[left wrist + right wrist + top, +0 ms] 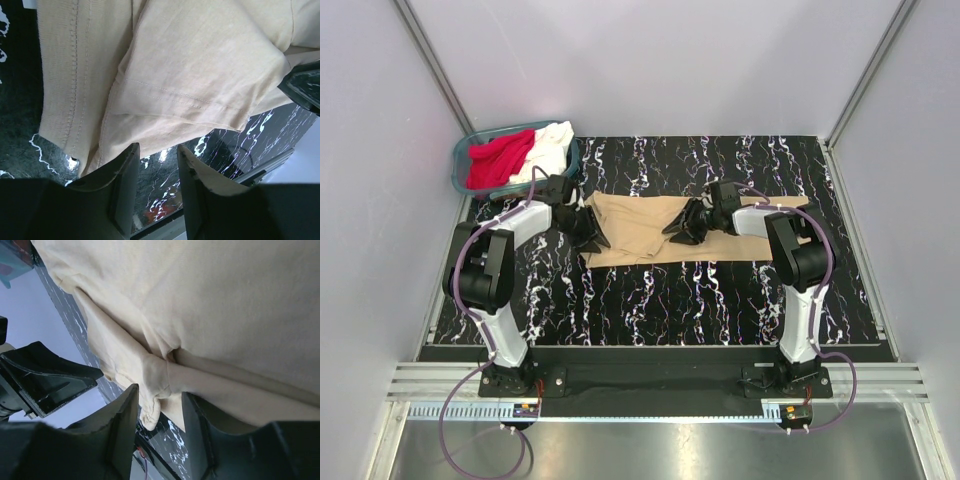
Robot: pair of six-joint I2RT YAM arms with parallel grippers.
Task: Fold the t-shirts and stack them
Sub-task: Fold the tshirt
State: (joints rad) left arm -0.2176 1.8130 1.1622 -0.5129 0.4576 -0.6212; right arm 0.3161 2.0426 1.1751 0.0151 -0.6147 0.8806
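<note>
The tan-beige t-shirt [638,230] lies spread on the black marbled mat. My left gripper [592,238] is open at the shirt's left edge; in the left wrist view [157,150] only mat shows between the fingers, with the shirt's hem [170,95] just past the tips. My right gripper [678,228] is open over the shirt's middle; in the right wrist view [159,395] a bunched fold of tan cloth [152,385] hangs between the open jaws. The red t-shirt [500,160] and white t-shirt [550,145] lie in the basket.
The teal plastic basket [461,165] stands at the mat's back left corner. The black marbled mat [650,300] covers the table; grey walls with metal rails close in the left, right and back. Each gripper shows in the other's wrist view.
</note>
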